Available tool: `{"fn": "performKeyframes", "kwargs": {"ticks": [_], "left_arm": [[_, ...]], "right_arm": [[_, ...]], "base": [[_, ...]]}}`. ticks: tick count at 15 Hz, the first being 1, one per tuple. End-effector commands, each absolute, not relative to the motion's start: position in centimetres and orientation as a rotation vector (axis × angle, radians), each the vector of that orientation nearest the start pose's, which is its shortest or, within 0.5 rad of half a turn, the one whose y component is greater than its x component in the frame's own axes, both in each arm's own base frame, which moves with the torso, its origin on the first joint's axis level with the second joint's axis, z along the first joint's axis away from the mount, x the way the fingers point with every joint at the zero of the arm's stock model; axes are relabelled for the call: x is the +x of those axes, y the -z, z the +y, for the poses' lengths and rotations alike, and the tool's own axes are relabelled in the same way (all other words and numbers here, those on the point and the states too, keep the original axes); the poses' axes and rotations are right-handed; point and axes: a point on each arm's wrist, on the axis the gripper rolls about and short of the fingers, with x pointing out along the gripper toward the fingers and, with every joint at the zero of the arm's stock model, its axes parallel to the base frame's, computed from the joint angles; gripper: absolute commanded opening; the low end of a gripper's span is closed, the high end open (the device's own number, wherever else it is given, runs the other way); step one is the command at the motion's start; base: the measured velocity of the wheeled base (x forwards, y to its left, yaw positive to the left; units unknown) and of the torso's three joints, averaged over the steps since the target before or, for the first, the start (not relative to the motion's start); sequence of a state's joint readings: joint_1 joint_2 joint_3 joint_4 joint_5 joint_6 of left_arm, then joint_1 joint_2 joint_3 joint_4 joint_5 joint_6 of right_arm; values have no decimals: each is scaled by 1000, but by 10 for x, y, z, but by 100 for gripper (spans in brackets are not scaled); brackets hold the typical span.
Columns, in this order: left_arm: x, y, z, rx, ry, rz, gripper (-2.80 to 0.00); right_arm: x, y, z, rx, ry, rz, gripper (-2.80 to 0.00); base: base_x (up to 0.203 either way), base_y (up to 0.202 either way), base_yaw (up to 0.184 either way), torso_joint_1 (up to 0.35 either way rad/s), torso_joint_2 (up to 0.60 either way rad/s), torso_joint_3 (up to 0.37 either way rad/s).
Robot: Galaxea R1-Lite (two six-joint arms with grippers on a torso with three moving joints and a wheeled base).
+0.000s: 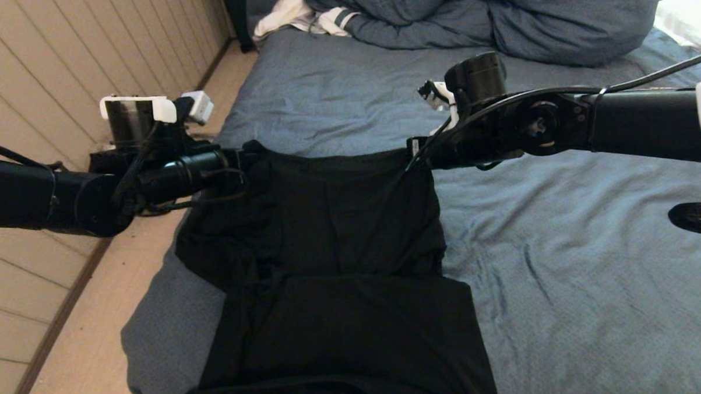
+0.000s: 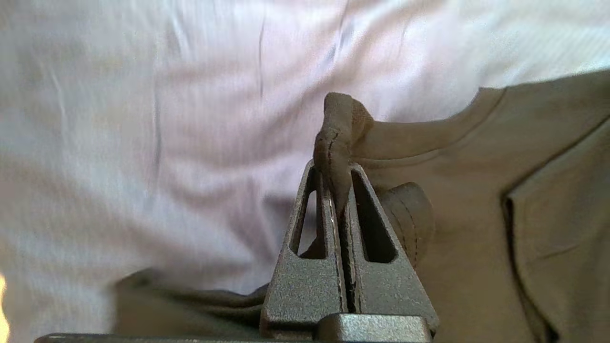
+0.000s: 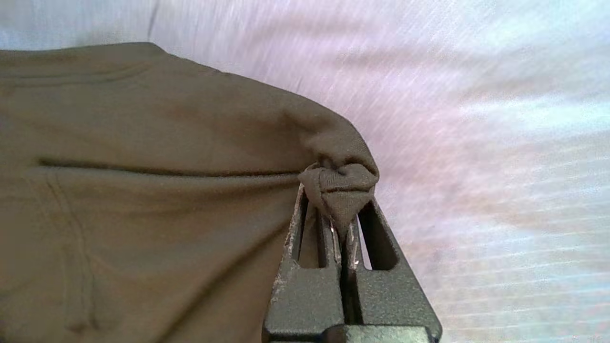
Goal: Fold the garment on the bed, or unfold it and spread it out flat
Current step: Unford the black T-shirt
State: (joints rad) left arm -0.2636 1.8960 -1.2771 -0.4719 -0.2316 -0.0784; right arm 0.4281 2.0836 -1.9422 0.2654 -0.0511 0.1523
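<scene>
The garment [image 1: 336,279], a black T-shirt showing its plain side, hangs stretched between my two grippers above the bed [image 1: 562,259], its lower part draped over the near edge of the mattress. My left gripper [image 1: 250,152] is shut on one upper corner of the garment [image 2: 476,200], a pinch of cloth bunched between its fingertips [image 2: 333,166]. On the other upper corner my right gripper [image 1: 416,151] is shut too; in the right wrist view the garment [image 3: 143,190] puckers into a knot at that gripper [image 3: 340,209].
A bulky blue duvet [image 1: 496,17] lies across the far end of the bed with white striped clothing [image 1: 297,18] beside it. Wooden floor [image 1: 98,322] and a panelled wall [image 1: 60,67] run along the bed's left side. A black strap [image 1: 698,217] lies at the right edge.
</scene>
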Motion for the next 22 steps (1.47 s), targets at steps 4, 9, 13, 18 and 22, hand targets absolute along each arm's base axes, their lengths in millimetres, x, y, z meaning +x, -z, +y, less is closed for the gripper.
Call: {"fn": "performKeyframes", "kwargs": {"ticks": [4, 9, 13, 18, 22], "left_arm": [[386, -241, -108, -80, 433, 96, -280], [415, -229, -116, -95, 415, 85, -280], [445, -214, -122, -114, 369, 78, -280], [459, -198, -125, -110, 360, 94, -280], [455, -198, -124, -101, 361, 109, 0]], "right_arm": [[395, -280, 176, 67, -265, 285, -280], [415, -268, 177, 78, -249, 227, -280], [430, -251, 181, 55, -243, 200, -280], [439, -241, 180, 40, -237, 199, -280], [438, -242, 179, 36, -239, 204, 0]], "base": [[0, 0, 0, 0, 0, 0], [0, 0, 0, 0, 0, 0], [0, 0, 0, 0, 0, 0], [0, 0, 0, 0, 0, 0], [0, 0, 0, 0, 0, 0]]}}
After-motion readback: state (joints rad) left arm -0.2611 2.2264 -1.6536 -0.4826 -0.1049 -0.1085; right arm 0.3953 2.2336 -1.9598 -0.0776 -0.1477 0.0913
